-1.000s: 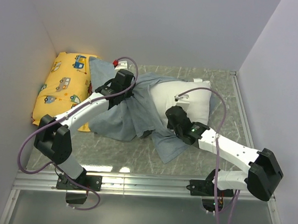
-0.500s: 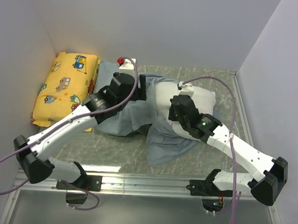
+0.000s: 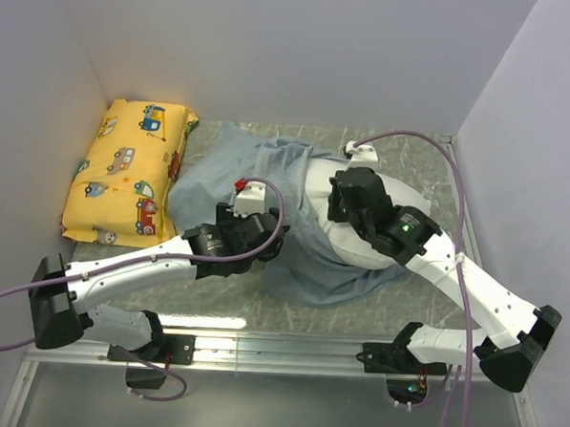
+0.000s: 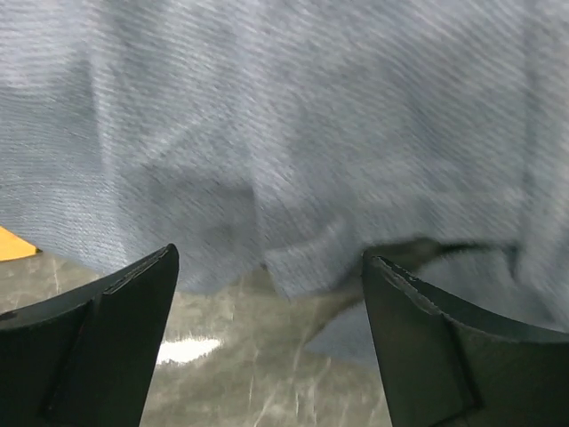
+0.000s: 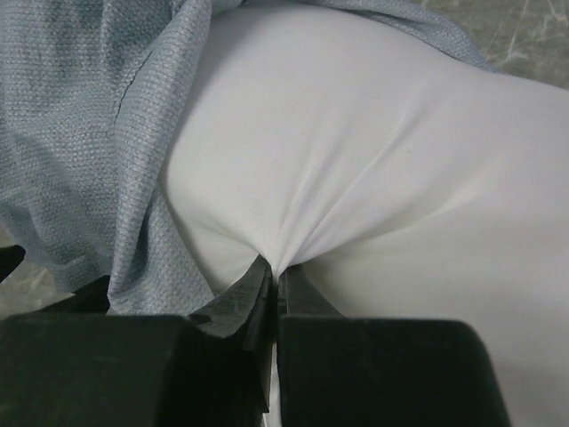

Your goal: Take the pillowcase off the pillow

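Right fingers (image 5: 274,283) pinch the plump white pillow (image 5: 373,160), half bared; left fingers (image 3: 272,234), wide and empty, face the soft blue-grey fabric pillowcase (image 4: 284,133), not yet pulled clear.

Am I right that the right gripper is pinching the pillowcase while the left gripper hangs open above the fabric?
Not quite: the right wrist view shows the right gripper pinching the white pillow, not the pillowcase; the left gripper does hang open.
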Available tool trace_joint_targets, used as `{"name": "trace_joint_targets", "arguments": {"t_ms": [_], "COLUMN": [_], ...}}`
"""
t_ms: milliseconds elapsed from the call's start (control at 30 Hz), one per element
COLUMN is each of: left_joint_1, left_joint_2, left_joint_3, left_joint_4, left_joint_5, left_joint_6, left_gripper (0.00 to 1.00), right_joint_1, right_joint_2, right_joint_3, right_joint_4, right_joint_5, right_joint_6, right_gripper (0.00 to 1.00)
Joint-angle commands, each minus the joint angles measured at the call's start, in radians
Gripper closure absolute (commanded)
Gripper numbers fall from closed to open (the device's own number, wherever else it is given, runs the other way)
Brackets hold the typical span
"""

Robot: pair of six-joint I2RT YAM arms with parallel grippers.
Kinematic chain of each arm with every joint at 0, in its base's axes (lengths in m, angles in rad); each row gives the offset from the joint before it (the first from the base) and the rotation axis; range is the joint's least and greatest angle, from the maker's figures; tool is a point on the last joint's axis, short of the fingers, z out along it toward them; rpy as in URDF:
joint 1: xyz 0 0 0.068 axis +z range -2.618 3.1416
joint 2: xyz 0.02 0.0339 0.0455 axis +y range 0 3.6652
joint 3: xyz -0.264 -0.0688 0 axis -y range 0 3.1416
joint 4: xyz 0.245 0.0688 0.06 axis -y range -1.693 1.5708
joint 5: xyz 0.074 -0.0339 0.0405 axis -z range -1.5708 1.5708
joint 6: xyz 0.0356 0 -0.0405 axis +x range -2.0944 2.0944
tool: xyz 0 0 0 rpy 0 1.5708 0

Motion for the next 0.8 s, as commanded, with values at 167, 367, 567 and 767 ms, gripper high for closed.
{"name": "trace_joint_targets", "arguments": {"t_ms": [167,367,567,767], "left_joint_1": [0.215,0.443,0.645,0.630], "left_joint_2": [-0.014,-0.092,-0.279,-0.338], "left_joint_3": [0.003,0.022,0.011,0.284], "left_joint_4": [0.206,0.133,0.116,0.015], "left_joint_5": [0.008,0.008,0.038,0.032], "left_joint_6": [0.091,0.110,0.165,0.245], "left_gripper": [0.54,1.00,1.00,1.00], "right_joint_1": [-0.044,-0.153,-0.224,-0.227], "right_joint_2": [-0.066,-0.093,-0.164,-0.208], "right_joint_3": [0.117,0.105,0.094,0.117], "right_joint_4": [0.077,0.057,0.029,0.005], "right_joint_5": [0.014,-0.015,-0.057,-0.067], "right_joint_6": [-0.034,-0.042,-0.046,-0.057], "right_gripper": [1.00,1.00,1.00,1.00]}}
